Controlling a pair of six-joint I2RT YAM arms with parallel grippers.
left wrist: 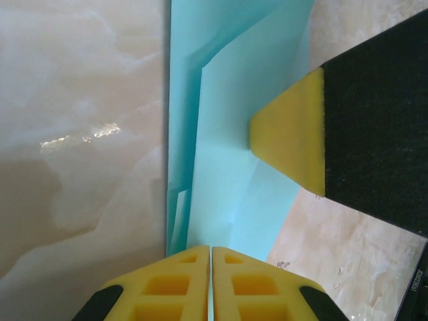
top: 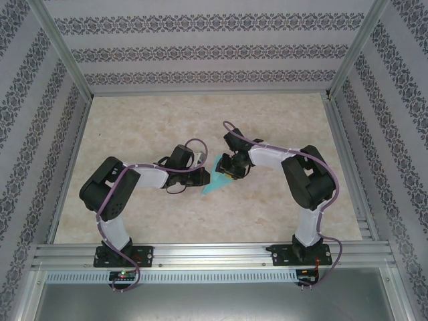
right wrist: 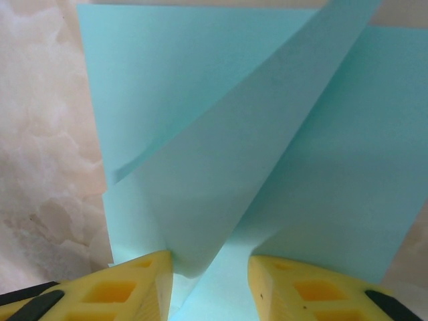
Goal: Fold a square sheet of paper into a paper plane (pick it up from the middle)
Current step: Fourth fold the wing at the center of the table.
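The left arm (top: 110, 190) reached forward, elbow bent and forearm angled inward. The left gripper (left wrist: 210, 257) had its fingers pressed flat together, apparently nipping an edge of the folded sheet of paper (left wrist: 227, 174). The right arm (top: 307, 180) mirrored it, bent inward. The right gripper (right wrist: 210, 264) pointed down with its fingers parted, one yellow fingertip (left wrist: 287, 137) near the left gripper's.

No lettering can be read anywhere; tiny white print on a black part (left wrist: 416, 289) is too blurred.
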